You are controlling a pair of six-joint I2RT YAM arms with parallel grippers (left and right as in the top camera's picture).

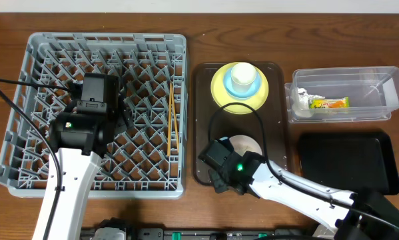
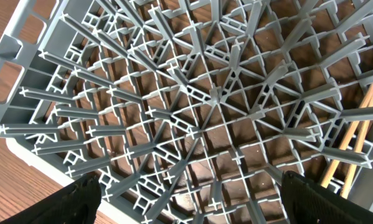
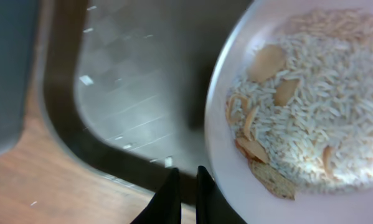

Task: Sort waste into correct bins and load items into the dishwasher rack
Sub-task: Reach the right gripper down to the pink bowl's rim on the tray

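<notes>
Overhead: rack [image 1: 106, 41] fills desk's left side; chopsticks [image 1: 172, 120] lie by its right wall, long axis front-to-back; bowl [image 1: 249, 143] at brown tray's [image 1: 202, 100] front edge. L wrist: left gripper [image 2: 195, 199] spread wide over rack pegs, holding nothing. R wrist: right gripper [image 3: 186, 196] tips nearly together beside bowl rim, above tray's edge

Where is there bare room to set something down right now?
The black tray, below the clear tub, lies bare. In the rack, pegs left of the chopsticks are free, under the left gripper. Crowded: brown tray, with plate, cup, bowl and right gripper.
</notes>
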